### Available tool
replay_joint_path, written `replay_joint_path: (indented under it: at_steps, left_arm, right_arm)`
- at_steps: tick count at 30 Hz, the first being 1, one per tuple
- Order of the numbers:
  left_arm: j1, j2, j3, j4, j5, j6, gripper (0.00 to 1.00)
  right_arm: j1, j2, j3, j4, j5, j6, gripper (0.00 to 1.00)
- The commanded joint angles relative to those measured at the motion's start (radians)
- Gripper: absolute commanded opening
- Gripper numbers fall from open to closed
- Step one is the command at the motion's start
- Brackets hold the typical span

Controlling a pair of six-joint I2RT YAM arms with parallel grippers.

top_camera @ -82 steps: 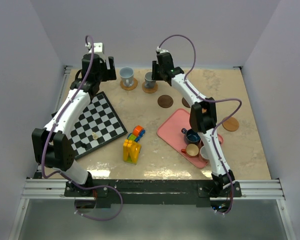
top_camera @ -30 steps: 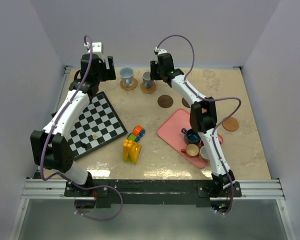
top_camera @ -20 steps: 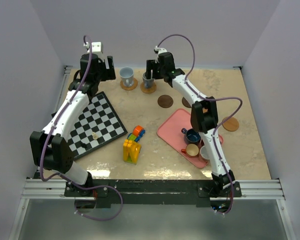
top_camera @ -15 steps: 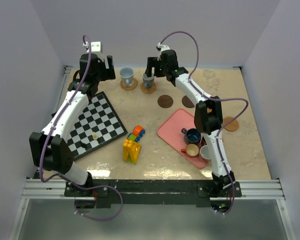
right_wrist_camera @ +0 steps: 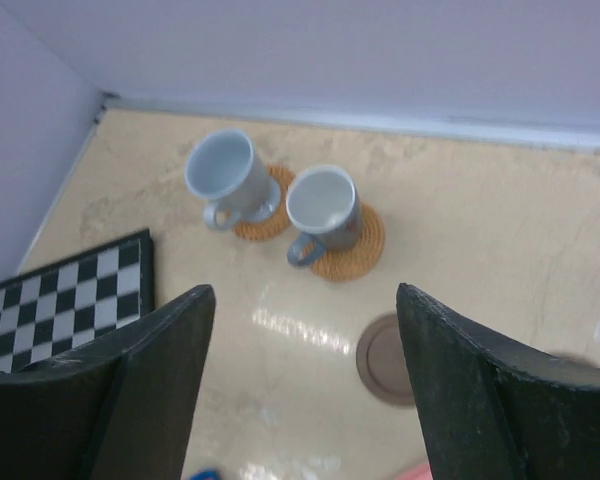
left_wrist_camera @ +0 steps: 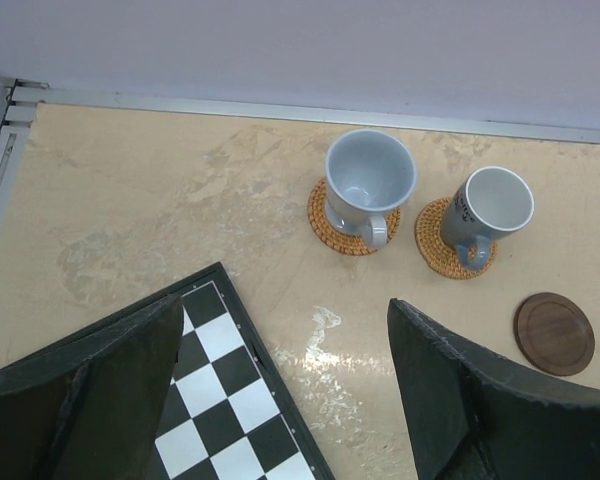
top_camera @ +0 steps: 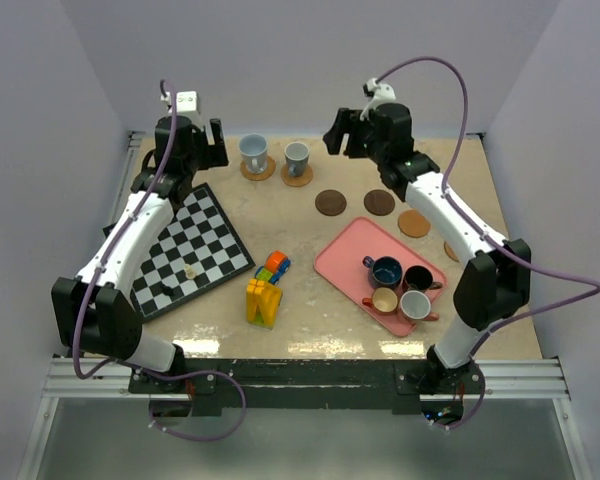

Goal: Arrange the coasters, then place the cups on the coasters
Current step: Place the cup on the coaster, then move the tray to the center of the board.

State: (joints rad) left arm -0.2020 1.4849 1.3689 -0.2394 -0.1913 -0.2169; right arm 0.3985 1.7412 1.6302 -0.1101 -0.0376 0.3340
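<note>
Both arms hung high over the far side of the table (top_camera: 300,235). The left gripper (left_wrist_camera: 285,312) had its fingers (left_wrist_camera: 110,385) spread wide with nothing between them, poised above the far corner of the chessboard (top_camera: 195,245). The right gripper (right_wrist_camera: 305,295) stood just as wide, its fingers (right_wrist_camera: 490,400) empty too. Near the back wall two pale blue cups stood upright on woven orange-tan discs: the left cup (left_wrist_camera: 369,180) on the left woven coaster (left_wrist_camera: 320,215), the right cup (left_wrist_camera: 490,205) on the right woven coaster (left_wrist_camera: 430,235), the two discs close beside each other but not touching. Nearer the arms lay a bare row: the first dark coaster (top_camera: 331,203), the second dark coaster (top_camera: 379,202) and a tan coaster (top_camera: 414,223). One more tan disc, the half-hidden coaster (top_camera: 448,249), peeped from behind the right arm. The pink tray (top_camera: 345,255) held four cups clustered together: the navy cup (top_camera: 385,270), the black cup (top_camera: 418,278), the tan cup (top_camera: 384,300) and the grey-white cup (top_camera: 413,306). Some toy blocks (top_camera: 264,295) sat between board and tray.
</note>
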Motion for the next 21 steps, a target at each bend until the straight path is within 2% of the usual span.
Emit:
replay_joint_path:
  at_steps: [1, 7, 11, 17, 21]
  left_arm:
    - [0.012, -0.051, -0.027, 0.045, -0.002, -0.032, 0.87]
    - [0.010, -0.057, -0.063, 0.031, 0.010, -0.044, 0.86]
    - [0.010, -0.054, -0.065, 0.028, -0.005, -0.042, 0.86]
    - [0.009, -0.048, -0.091, 0.034, 0.007, -0.067, 0.86]
    - [0.007, -0.051, -0.116, 0.038, 0.032, -0.091, 0.86]
  right_arm:
    - [0.010, -0.055, -0.194, -0.085, -0.010, 0.052, 0.72]
    - [0.077, -0.104, -0.390, -0.239, 0.017, 0.079, 0.43]
    - [0.106, -0.158, -0.518, -0.266, 0.034, 0.115, 0.26]
    - [0.131, -0.190, -0.610, -0.306, 0.053, 0.128, 0.15]
    - [0.155, -0.196, -0.659, -0.309, 0.041, 0.154, 0.12]
